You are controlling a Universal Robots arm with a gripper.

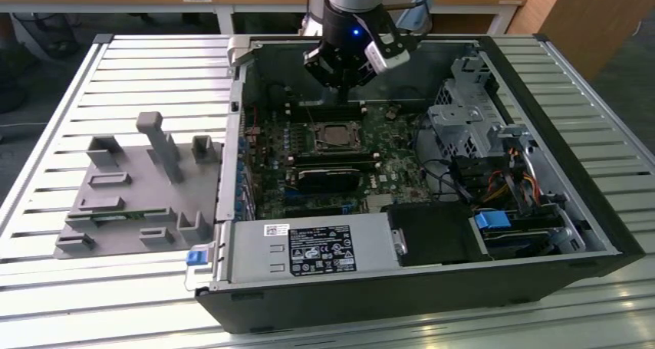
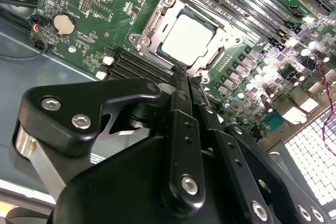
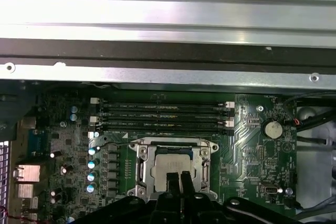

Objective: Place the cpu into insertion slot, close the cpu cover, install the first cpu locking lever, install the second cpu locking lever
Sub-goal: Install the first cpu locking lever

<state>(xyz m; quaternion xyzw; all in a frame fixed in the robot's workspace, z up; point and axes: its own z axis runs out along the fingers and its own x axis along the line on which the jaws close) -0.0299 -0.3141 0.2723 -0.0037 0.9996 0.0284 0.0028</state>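
The exterior view takes in the whole open computer case (image 1: pixel 573 211) lying on the slatted table (image 1: pixel 61 96), with a grey moulded holder (image 1: pixel 133 203) at 9 o'clock from the case. In that view the arm (image 1: pixel 353 11) hangs over the far end of the green board, and the insertion slot (image 1: pixel 315 134) sits at 6 o'clock from the jaws, close below them.

Both wrist views give the detail that is lost there. The cpu (image 2: pixel 187 38) (image 3: pixel 173 162) lies flat inside the slot. Its dull silver top shows through the window of the cpu cover (image 2: pixel 152 27) (image 3: pixel 143 163), which lies down around it. Long black memory slots (image 3: pixel 163 116) run beside the socket, and a round coin battery (image 3: pixel 272 128) sits farther off on the board.

The jaws are pressed together with nothing between them. Their tips hang at one edge of the socket, just beside the cpu. Whether they touch the cover cannot be told.
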